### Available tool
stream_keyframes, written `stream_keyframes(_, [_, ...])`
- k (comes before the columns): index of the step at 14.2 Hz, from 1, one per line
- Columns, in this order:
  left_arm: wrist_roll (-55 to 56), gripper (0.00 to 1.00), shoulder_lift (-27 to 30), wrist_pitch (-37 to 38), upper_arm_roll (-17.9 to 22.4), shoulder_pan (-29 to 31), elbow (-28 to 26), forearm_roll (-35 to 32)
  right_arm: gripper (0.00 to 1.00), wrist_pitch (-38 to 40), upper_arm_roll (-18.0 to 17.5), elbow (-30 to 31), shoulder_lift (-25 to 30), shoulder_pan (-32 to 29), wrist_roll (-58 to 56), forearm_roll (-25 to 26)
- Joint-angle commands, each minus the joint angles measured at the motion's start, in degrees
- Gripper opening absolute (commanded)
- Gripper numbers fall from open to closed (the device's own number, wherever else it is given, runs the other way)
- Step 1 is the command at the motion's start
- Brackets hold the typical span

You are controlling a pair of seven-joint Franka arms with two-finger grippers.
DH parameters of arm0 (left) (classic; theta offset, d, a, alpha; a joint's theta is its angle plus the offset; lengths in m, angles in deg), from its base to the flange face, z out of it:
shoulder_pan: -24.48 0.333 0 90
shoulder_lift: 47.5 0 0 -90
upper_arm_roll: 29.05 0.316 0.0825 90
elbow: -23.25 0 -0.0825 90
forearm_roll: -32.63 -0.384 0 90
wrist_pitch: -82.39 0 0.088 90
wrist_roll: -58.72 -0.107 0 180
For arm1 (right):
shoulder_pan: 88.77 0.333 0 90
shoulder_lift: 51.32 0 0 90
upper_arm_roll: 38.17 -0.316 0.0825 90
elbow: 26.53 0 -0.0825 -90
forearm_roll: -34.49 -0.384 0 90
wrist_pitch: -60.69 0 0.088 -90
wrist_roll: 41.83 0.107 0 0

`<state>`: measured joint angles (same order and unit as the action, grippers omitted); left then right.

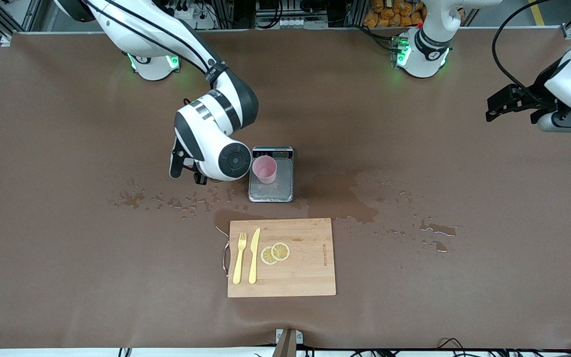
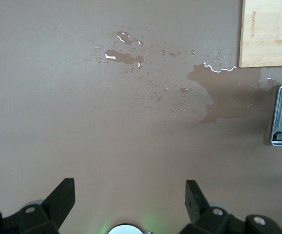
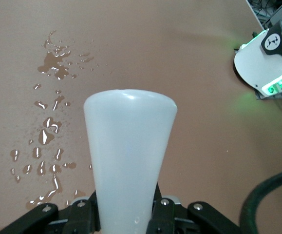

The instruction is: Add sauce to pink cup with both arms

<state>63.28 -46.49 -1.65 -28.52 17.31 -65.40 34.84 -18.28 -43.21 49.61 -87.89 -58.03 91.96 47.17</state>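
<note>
The right gripper (image 3: 126,214) has its fingers (image 3: 84,214) pressed tight on a whitish squeeze bottle (image 3: 129,161); in the right wrist view the bottle's broad flat base points up toward the camera and its nozzle end is hidden between the fingers. From the front the bottle cannot be seen, because the right arm's bulky wrist (image 1: 216,144) covers it. That wrist hangs low just beside the scale (image 1: 271,173), on the side toward the right arm's end of the table.

The left gripper (image 2: 131,195) has its fingers (image 2: 63,195) spread wide and holds nothing, touching nothing. It hangs over bare brown table (image 1: 464,173) well away from the scale, toward the left arm's end, and the arm waits there.

The pink cup (image 1: 264,169) stands upright on the scale's steel plate, in the corner closest to the right arm's wrist. Whether anything is in the cup cannot be told.

Nearer the front camera than the scale lies a wooden cutting board (image 1: 281,258), and on it a yellow fork (image 1: 239,258), a yellow knife (image 1: 254,255) and two lemon slices (image 1: 275,253) that overlap. Wet brown spills (image 1: 355,208) lie between the scale and the board, with scattered drops spreading toward both ends of the table.
</note>
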Motion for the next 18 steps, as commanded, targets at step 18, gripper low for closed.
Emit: stream_keyframes(18, [-1.2, 1.0, 0.5, -2.2, -4.4, 1.6, -0.2, -5.4, 0.0, 2.9, 0.0, -4.0, -3.7, 2.4, -0.2, 2.9])
